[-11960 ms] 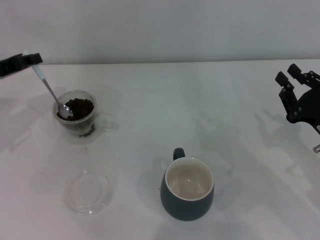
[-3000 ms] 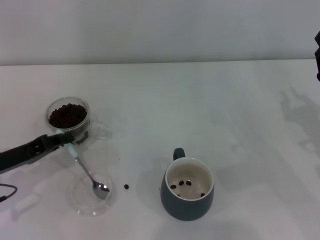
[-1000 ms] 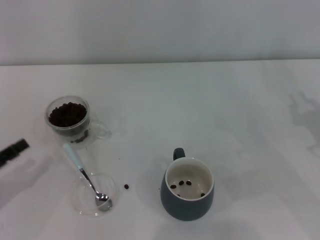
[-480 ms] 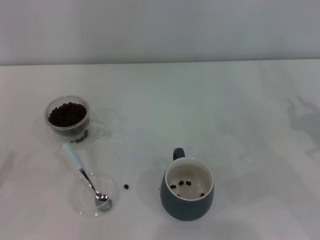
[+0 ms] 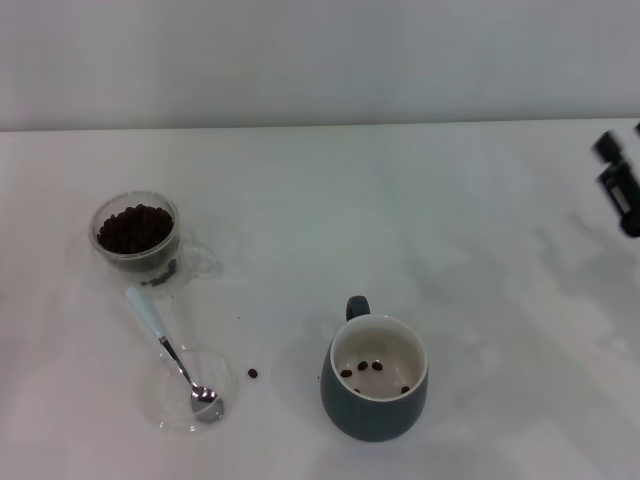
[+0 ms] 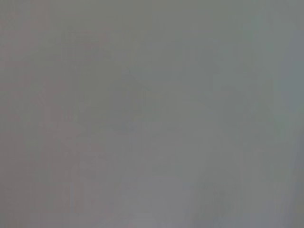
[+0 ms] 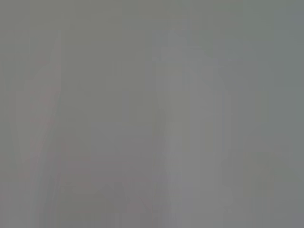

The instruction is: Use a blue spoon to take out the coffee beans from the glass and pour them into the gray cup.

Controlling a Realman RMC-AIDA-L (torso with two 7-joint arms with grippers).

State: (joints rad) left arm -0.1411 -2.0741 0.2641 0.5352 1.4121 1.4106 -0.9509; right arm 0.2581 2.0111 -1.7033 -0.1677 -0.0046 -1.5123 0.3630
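Note:
The glass (image 5: 140, 240) stands at the left of the table with a heap of coffee beans (image 5: 133, 227) in it. The blue spoon (image 5: 170, 355) lies free on the table, its pale handle pointing toward the glass and its metal bowl resting in a shallow clear dish (image 5: 185, 402). The gray cup (image 5: 375, 380) stands front centre with a few beans (image 5: 372, 367) on its cream inside. One loose bean (image 5: 253, 373) lies on the table between dish and cup. My right gripper (image 5: 620, 185) shows at the right edge, far from everything. My left gripper is out of view. Both wrist views show only blank grey.
The white table (image 5: 400, 220) runs to a back edge against a pale wall (image 5: 320, 60).
My left arm let go of the spoon, leaving it in the dish, and withdrew off the left edge. My right gripper has just come back into view at the right edge.

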